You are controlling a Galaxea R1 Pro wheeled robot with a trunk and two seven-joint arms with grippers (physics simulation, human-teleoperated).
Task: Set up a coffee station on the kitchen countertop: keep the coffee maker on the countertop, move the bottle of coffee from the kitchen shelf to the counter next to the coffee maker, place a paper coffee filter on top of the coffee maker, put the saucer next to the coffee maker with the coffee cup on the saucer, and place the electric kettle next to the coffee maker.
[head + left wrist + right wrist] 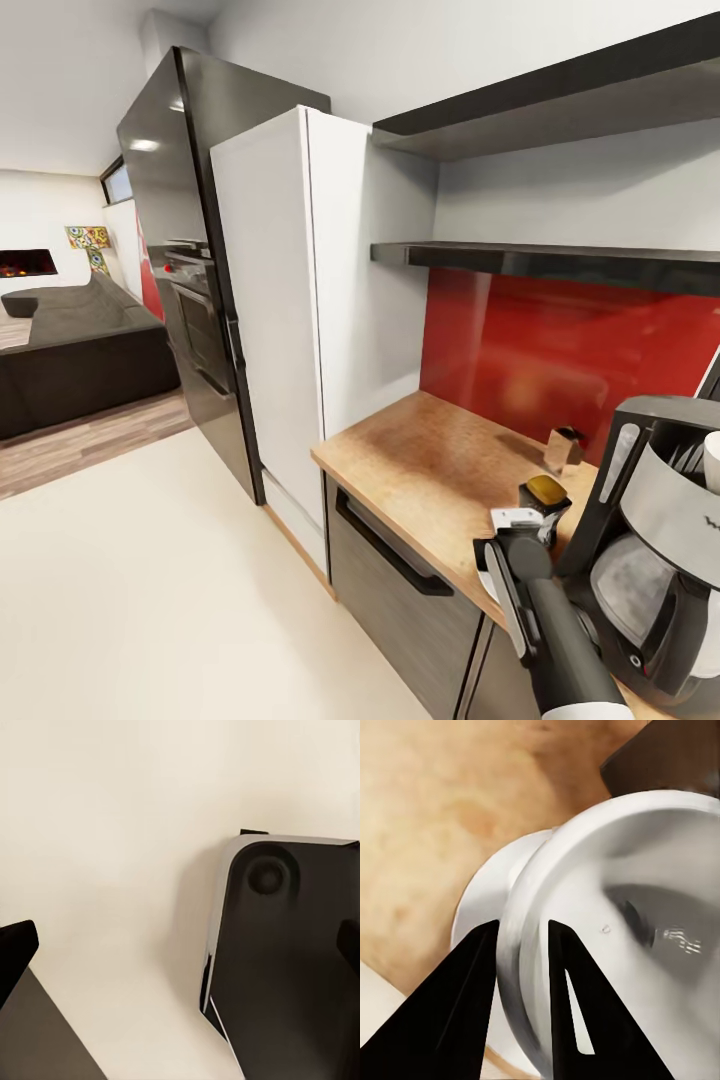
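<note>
White coffee cup [615,922], its rim pinched by the right end effector [521,945], hangs over the saucer [484,900] on the worktop [440,460] beside the coffee maker [650,560]. Thin rim grip may slip, tipping it off-centre.

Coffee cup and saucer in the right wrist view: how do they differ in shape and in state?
The coffee cup is deep and hollow; the saucer is flat and shallow. The coffee cup's wall stands between the fingers of the right hand; the saucer is not gripped and lies on the wooden countertop. The coffee cup is partly out of view, while the saucer is partly hidden beneath it. Both are white and round.
</note>
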